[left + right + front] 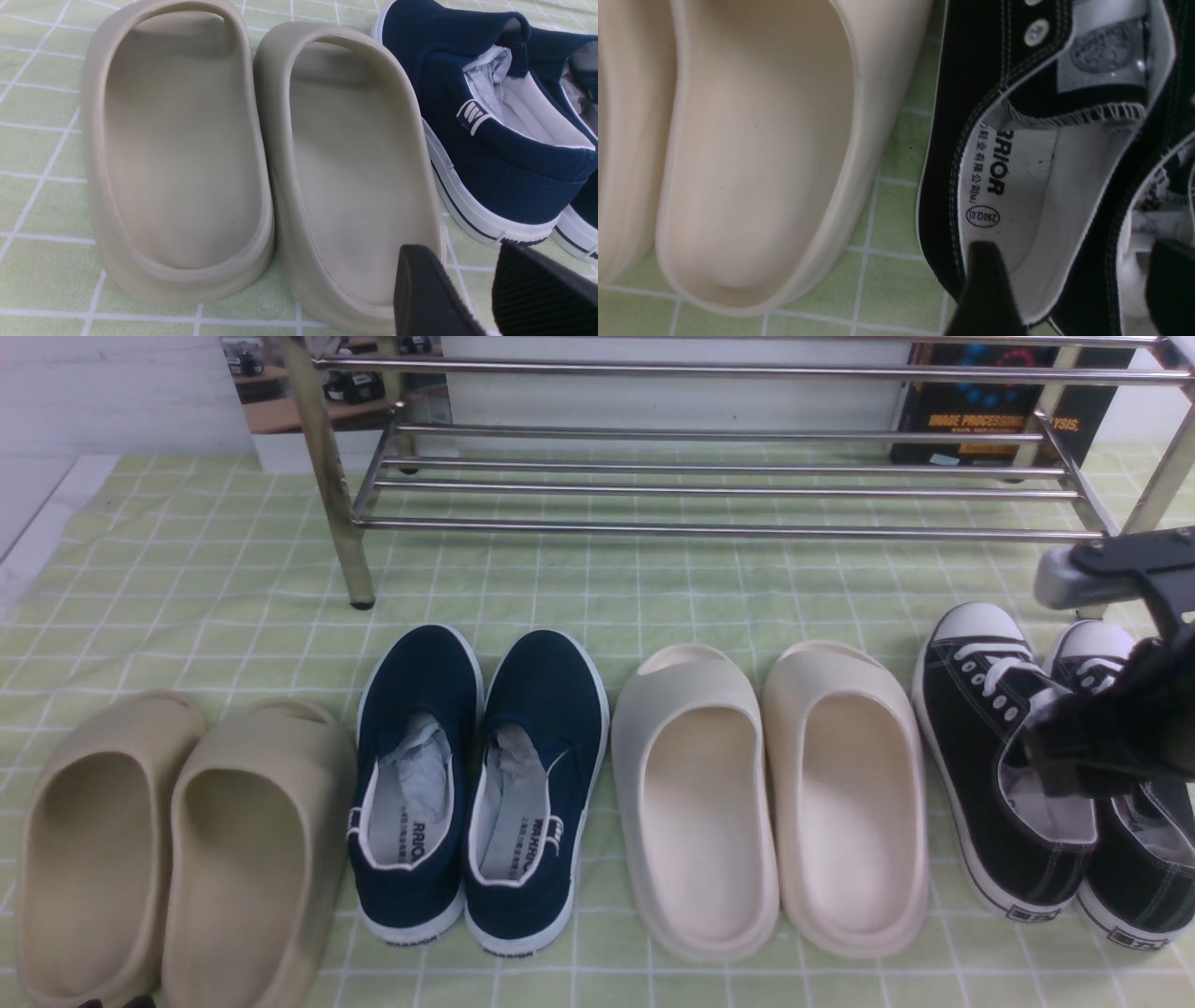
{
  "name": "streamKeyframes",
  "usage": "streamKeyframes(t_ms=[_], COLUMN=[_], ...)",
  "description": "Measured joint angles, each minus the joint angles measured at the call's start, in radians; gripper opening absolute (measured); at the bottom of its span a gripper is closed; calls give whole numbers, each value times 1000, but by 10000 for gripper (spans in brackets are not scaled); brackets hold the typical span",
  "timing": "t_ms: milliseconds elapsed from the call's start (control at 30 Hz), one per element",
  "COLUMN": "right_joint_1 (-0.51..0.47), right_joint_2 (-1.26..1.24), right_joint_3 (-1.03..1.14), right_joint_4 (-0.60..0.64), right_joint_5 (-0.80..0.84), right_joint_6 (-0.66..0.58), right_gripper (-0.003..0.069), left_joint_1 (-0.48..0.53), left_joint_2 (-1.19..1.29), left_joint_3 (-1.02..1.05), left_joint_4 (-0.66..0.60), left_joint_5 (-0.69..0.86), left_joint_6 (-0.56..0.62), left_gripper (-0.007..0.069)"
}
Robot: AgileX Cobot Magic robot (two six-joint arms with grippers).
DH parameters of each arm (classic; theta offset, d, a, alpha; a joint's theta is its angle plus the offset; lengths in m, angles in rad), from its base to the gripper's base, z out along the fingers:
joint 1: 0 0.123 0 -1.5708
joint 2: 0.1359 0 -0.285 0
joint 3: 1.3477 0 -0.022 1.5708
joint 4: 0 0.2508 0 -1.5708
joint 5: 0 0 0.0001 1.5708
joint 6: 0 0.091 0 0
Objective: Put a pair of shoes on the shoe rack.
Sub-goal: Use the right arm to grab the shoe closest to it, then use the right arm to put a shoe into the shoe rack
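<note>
The pair of shoes, two black lace-up sneakers, stands side by side at the far right of the row: the left one (971, 747) and the right one (1153, 877). The shoe rack (709, 530) stands behind the row, its rods bare. My right gripper (1074, 756) hangs over the sneakers' openings. In the right wrist view it (1078, 289) is open, one finger over the left sneaker (943, 140) and the other over the right one, with their adjoining walls between. My left gripper (476, 298) is open and empty by the tan slide's heel.
On the green checked cloth (653, 597) from the left stand tan foam slides (168, 849), navy slip-on shoes (476, 784) and cream slides (775, 793). The rack's front left leg (331, 485) stands behind the navy shoes. A dark box (990, 411) stands behind the rack.
</note>
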Motion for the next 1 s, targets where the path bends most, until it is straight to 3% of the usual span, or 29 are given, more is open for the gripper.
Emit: streamKeyframes(t_ms=[67, 133, 233, 333, 400, 500, 567, 733, 867, 1000], right_joint_1=[0, 0, 1, 1, 1, 2, 6, 6, 5, 5], right_joint_2=[44, 75, 126, 178, 211, 236, 236, 208, 160, 167], right_joint_3=[-1, -1, -1, -3, -3, -6, -21, -86, -232, -328], right_joint_4=[17, 46, 88, 99, 93, 78, 78, 64, 70, 66], right_joint_5=[-10, -27, -74, -126, -148, -160, -145, -33, 158, 188], right_joint_6=[7, 8, 3, -1, -1, -1, -1, -6, -67, -140], right_gripper=[593, 607, 570, 456, 345, 117, 22, 11, 15, 15], left_joint_1=[0, 0, 0, 0, 0, 0, 0, 0, 0, 0], left_joint_2=[0, 0, 0, 0, 0, 0, 0, 0, 0, 0], left_joint_3=[0, 0, 0, 0, 0, 0, 0, 0, 0, 0], left_joint_4=[0, 0, 0, 0, 0, 0, 0, 0, 0, 0], left_joint_5=[0, 0, 0, 0, 0, 0, 0, 0, 0, 0], left_joint_6=[0, 0, 0, 0, 0, 0, 0, 0, 0, 0], left_gripper=[239, 239, 239, 239, 239, 239, 239, 239, 239, 239])
